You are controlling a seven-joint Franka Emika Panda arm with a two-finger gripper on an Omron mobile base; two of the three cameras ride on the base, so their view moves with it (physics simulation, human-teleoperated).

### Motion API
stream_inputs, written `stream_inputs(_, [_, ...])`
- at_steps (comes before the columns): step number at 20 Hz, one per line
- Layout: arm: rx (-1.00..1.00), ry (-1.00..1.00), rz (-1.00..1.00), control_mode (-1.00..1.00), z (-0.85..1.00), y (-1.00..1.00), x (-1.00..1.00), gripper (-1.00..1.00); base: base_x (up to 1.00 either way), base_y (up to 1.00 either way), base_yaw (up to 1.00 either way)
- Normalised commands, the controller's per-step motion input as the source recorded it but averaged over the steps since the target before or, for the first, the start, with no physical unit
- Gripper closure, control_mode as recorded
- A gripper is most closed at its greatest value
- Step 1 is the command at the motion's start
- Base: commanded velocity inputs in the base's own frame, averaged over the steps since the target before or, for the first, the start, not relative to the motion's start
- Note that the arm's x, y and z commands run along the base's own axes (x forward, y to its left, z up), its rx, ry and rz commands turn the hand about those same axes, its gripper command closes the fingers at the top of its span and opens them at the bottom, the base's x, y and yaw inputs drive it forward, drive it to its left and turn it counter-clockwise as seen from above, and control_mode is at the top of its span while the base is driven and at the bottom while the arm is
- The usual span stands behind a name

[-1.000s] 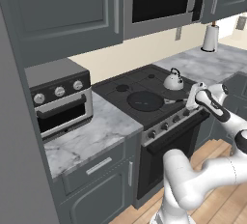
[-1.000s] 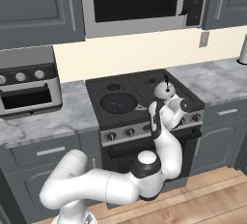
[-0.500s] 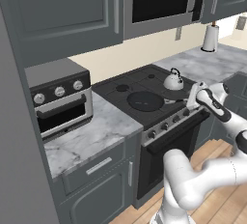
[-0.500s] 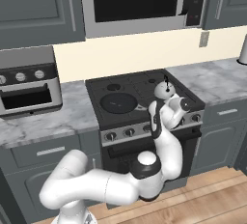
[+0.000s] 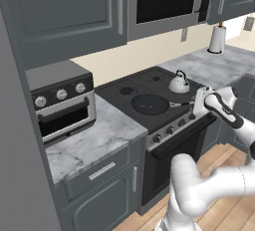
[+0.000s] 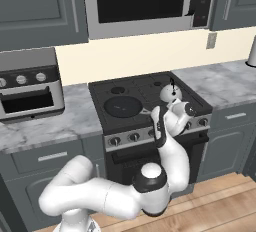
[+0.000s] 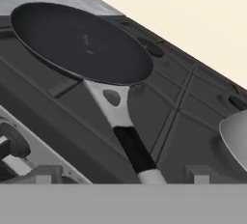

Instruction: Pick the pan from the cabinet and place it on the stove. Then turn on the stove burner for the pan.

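Pan (image 7: 82, 42) on stove (image 7: 193, 121), jaws newly wide

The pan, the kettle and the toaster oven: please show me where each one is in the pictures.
pan (image 7: 79, 42), hand view, middle of its black cooking surface.
kettle (image 5: 179, 83), left base view, its silver body.
toaster oven (image 5: 62, 105), left base view, front face, at the door's top edge.

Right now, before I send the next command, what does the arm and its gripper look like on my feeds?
The arm is made of glossy white rounded segments with dark grey to black bands at the joints, one showing as a black disc on the elbow in the right base view. The gripper is a white boxy hand with small light fingers. No cables are visible.
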Motion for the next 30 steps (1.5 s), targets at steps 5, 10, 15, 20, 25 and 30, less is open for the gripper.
stream_inputs(5, [-0.01,-0.03,0.05,-1.00,0.00,0.22,-0.55,-1.00,0.00,0.00,0.00])
stream_inputs(10, [0.00,-0.04,0.03,-1.00,0.00,0.18,-0.83,-1.00,0.00,0.00,0.00])
stream_inputs(15, [0.01,-0.03,0.03,-1.00,0.01,0.19,-0.95,-1.00,0.00,0.00,0.00])
stream_inputs(20, [0.07,-0.03,0.03,-1.00,0.00,0.28,-0.86,-1.00,0.00,0.00,0.00])
stream_inputs(25, [0.10,0.00,0.04,-1.00,0.00,0.40,-0.69,-1.00,0.00,0.00,0.00])
stream_inputs(30, [0.11,0.00,0.03,-1.00,-0.05,0.41,-0.37,-1.00,0.00,0.00,0.00])
